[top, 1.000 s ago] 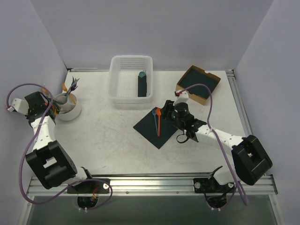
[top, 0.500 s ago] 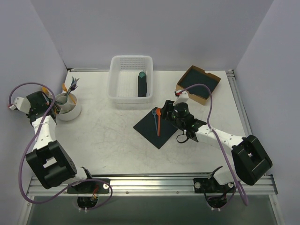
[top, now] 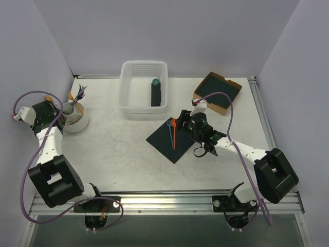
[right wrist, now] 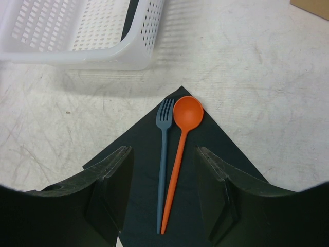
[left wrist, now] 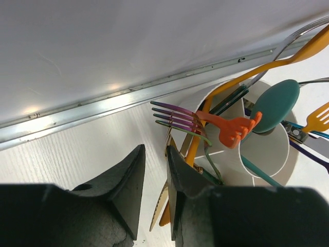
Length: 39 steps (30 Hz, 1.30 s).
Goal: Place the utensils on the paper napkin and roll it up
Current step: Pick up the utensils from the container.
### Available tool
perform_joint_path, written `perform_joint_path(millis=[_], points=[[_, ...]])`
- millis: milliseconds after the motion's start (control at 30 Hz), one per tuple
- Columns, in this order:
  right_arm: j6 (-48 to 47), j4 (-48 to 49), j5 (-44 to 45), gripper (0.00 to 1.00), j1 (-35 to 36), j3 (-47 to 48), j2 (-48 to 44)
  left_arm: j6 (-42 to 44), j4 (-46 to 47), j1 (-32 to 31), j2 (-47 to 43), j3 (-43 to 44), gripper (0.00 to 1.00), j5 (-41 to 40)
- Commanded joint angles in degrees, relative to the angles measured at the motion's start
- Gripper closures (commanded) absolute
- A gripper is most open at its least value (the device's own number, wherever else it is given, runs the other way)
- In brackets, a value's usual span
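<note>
The dark paper napkin (top: 172,140) lies flat at mid-table, set like a diamond. An orange spoon (right wrist: 180,154) and a slate-blue fork (right wrist: 164,154) rest side by side on the napkin (right wrist: 205,175). My right gripper (right wrist: 163,150) hovers open over their handles, one finger on each side, touching neither. My left gripper (left wrist: 154,159) is by the white utensil cup (left wrist: 267,154) at the far left. Its jaws stand a narrow gap apart, and a yellow serrated knife (left wrist: 160,208) lies against the right finger. An orange fork (left wrist: 231,131) sticks out of the cup.
A white perforated basket (top: 134,98) at the back holds a dark roll with a teal tip (top: 156,92). A cardboard box (top: 205,82) of dark sheets sits back right. The cup (top: 72,123) bristles with several coloured utensils near the left wall.
My left wrist has shifted slightly beside the cup, and its cable has swung. The right arm, napkin, spoon and fork have stayed put.
</note>
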Motion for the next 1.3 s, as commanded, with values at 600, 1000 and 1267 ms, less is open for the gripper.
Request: perform_joint_path(millis=[600, 1000, 1267], points=[[0.2, 0.6, 0.6, 0.49, -0.5, 1.1, -2.1, 3.4, 10.9, -0.2, -0.1, -1.0, 0.6, 0.6], [0.3, 0.6, 0.6, 0.48, -0.4, 1.0, -2.3, 7.1, 10.0, -0.2, 1.0, -0.3, 0.66, 0.2], [0.2, 0.4, 1.1, 0.48, 0.1, 1.0, -2.5, 7.7, 7.0, -0.1, 1.1, 0.2, 0.67, -0.8]])
